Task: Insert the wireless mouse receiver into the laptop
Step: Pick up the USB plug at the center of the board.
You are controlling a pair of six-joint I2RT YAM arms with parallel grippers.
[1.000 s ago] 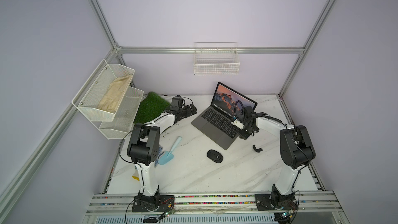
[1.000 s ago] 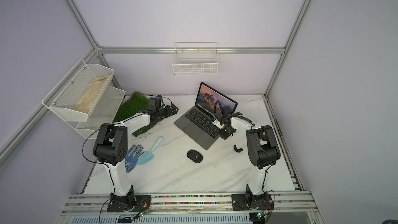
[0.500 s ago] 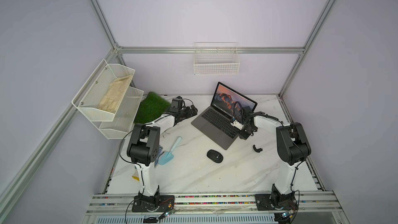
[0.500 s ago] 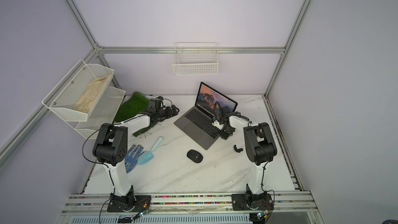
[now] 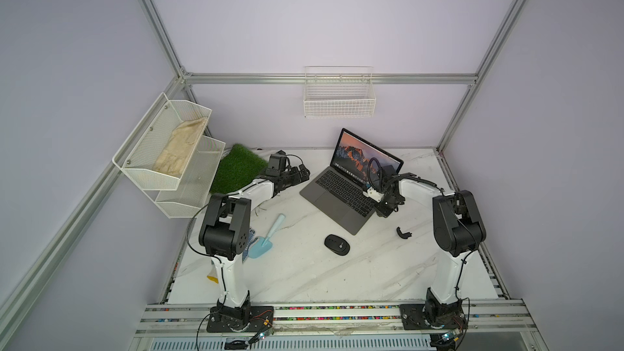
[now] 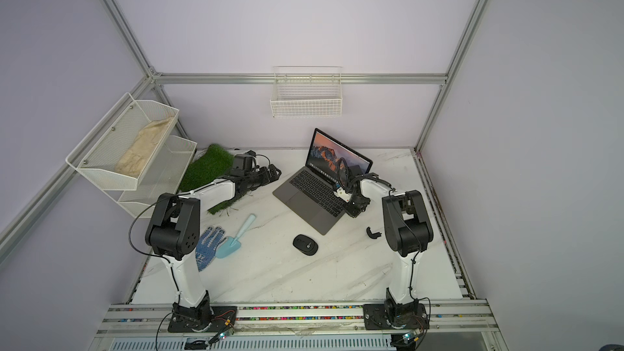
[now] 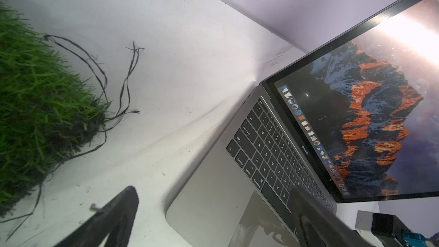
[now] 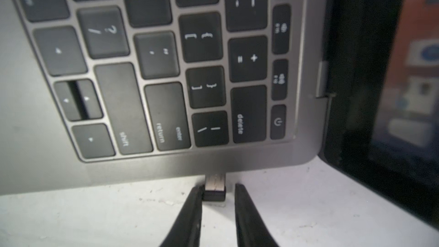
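The wireless mouse receiver (image 8: 214, 190) is seen as a tiny stub, silver plug and black cap, its plug meeting the side edge of the laptop (image 8: 147, 172) by the delete key (image 8: 249, 112). It is flanked by the parted right gripper (image 8: 218, 192), one finger (image 8: 190, 210) touching the cap, the other clear. The left gripper (image 7: 213, 193) is spread wide. The white marbled tabletop (image 5: 304, 278) is enclosed by lilac walls (image 5: 304, 28) and aluminium framing (image 5: 331, 78)

Soft, even light in both top views, faint shadows on the white marble tabletop (image 5: 304, 275). Left wrist view: glare washes a screen corner of the slim dark-grey metal laptop (image 7: 213, 198). Right wrist view: its black keys (image 8: 206, 86) are readable.
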